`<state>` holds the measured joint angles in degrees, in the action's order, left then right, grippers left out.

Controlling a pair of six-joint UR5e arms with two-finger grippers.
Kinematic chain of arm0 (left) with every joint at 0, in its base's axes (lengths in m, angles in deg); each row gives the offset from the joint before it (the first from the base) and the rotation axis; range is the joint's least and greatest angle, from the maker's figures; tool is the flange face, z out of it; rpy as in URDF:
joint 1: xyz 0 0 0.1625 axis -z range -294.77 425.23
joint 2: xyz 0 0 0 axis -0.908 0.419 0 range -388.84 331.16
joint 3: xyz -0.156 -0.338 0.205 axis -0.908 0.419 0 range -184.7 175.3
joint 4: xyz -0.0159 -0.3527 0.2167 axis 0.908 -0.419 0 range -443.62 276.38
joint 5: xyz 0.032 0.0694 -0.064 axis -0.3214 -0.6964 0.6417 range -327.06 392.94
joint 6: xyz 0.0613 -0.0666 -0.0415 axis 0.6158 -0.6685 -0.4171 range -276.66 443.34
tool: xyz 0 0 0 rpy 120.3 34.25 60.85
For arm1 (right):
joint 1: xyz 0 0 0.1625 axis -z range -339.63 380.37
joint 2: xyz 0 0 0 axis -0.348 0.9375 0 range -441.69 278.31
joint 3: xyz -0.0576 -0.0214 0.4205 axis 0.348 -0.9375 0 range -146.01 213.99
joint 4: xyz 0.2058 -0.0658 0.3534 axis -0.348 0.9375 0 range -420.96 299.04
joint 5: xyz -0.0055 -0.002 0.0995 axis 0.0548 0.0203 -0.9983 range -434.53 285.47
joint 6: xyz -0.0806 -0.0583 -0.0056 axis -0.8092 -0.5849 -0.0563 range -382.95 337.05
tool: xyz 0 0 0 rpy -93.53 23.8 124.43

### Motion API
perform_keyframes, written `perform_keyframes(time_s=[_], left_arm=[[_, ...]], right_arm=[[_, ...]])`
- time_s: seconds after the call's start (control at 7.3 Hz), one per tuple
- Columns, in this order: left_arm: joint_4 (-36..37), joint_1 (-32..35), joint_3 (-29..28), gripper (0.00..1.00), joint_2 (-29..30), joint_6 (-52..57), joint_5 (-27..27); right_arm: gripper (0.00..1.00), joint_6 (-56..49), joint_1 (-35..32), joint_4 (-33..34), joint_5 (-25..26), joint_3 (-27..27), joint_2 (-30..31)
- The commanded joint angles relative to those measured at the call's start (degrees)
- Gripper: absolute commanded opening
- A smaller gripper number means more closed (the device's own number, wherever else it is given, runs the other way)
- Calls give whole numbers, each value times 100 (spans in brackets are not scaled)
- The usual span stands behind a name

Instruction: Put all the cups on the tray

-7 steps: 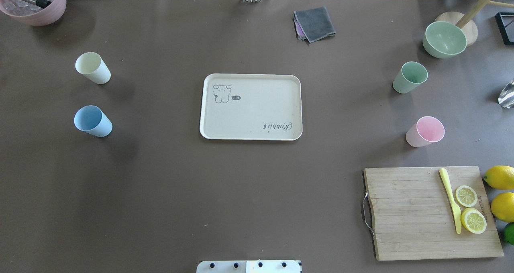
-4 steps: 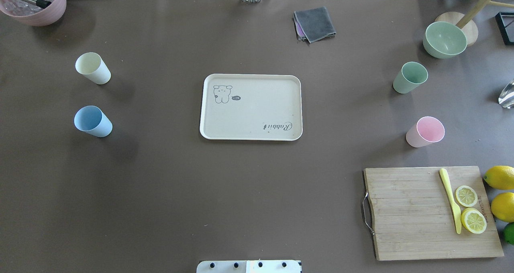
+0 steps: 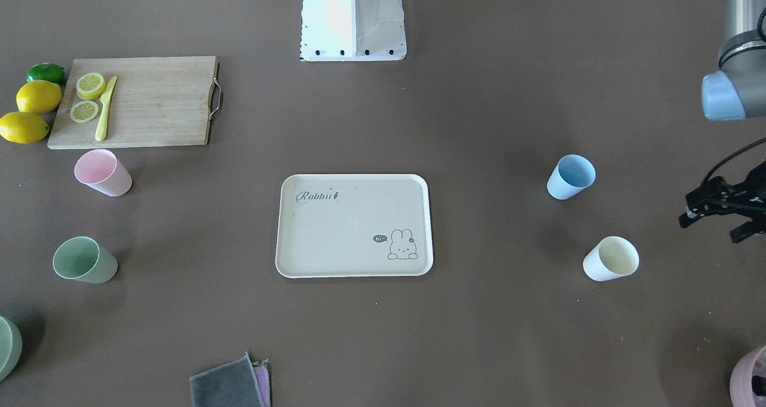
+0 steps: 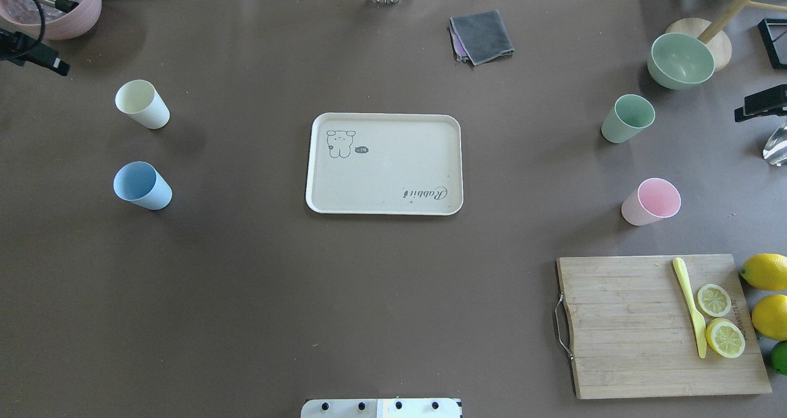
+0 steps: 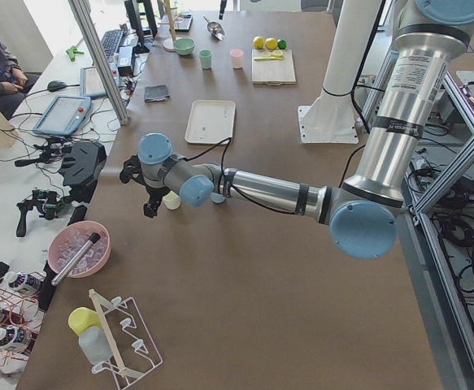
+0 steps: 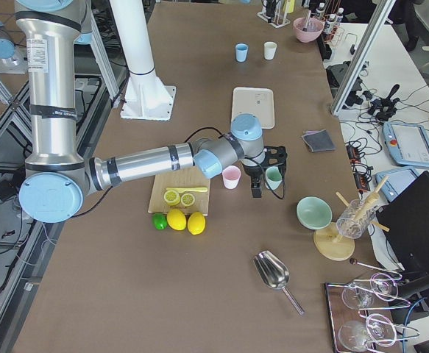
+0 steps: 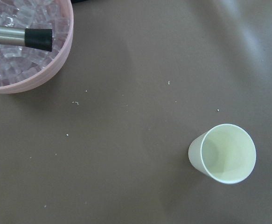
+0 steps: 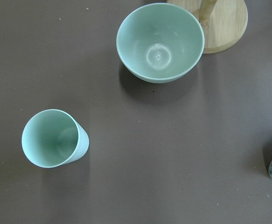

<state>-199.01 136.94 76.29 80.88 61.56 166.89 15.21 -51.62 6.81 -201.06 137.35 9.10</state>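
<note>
The cream Rabbit tray [image 4: 393, 172] lies empty at mid-table. The cream-yellow cup [image 4: 141, 103] and the light blue cup [image 4: 142, 185] stand upright to its left. The sage green cup [image 4: 627, 118] and the pink cup [image 4: 650, 201] stand to its right. My left gripper [image 3: 712, 226] is open and empty, high beside the cream-yellow cup [image 7: 223, 153]. My right gripper [image 4: 760, 103] shows only partly at the edge near the green cup [image 8: 54, 138]; it is open.
A wooden cutting board [image 4: 633, 332] with lemon slices and a yellow knife lies at front right, whole lemons beside it. A green bowl [image 4: 680, 60], a grey cloth [image 4: 481, 35] and a pink bowl of ice [image 4: 67, 18] sit along the far edge.
Both grippers have come into the overhead view, the left at the upper left edge, the right at the right edge. The cups and tray have not moved.
</note>
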Motion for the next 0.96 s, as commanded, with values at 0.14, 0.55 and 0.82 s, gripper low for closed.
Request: perform_keyframes(time_s=[0.14, 0.55, 0.82], left_arm=[[-957, -535, -864, 96, 348, -643, -519], [-977, -710, -883, 81, 330, -643, -528], [-1134, -842, -996, 80, 330, -695, -798]], right_arm=[[100, 113, 132, -10, 84, -8, -26], [100, 113, 132, -10, 84, -17, -26], [100, 113, 132, -10, 84, -17, -18]])
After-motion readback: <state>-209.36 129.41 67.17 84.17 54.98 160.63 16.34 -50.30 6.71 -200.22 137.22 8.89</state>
